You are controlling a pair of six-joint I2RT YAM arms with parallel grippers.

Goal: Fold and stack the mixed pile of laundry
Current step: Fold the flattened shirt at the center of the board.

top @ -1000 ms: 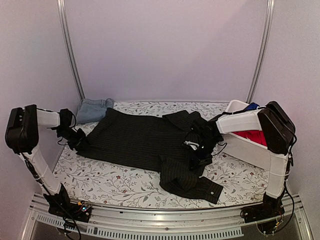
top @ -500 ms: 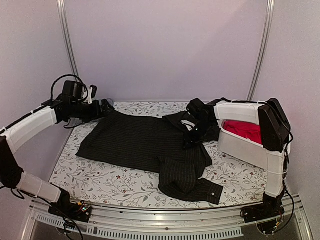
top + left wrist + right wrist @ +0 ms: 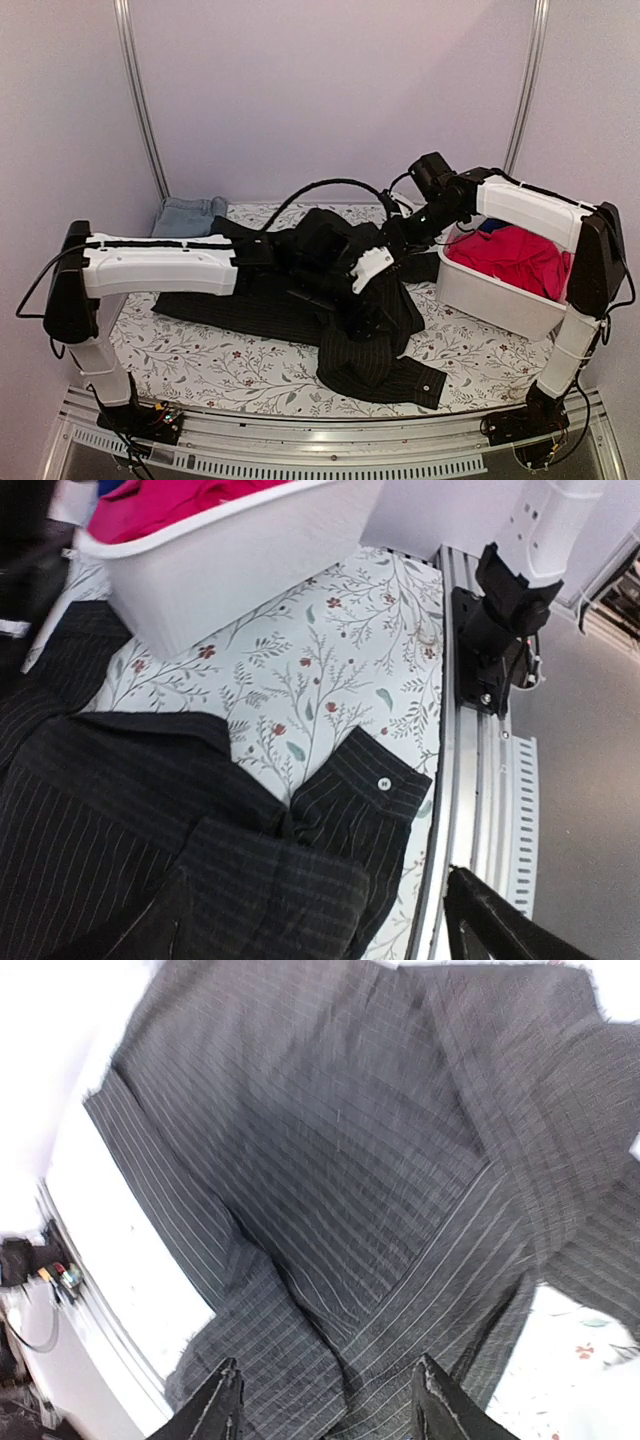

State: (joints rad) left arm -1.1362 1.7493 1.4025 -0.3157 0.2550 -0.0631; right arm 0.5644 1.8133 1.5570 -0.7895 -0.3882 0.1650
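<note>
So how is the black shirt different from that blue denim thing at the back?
The shirt is black with thin pinstripes; the denim is plain light blue. The shirt lies spread over much of the table, with a cuffed sleeve reaching toward the near edge; the denim is a small compact bundle in the far left corner. The shirt takes up far more room than the denim. Both lie on the floral cover, outside the bin.
</note>
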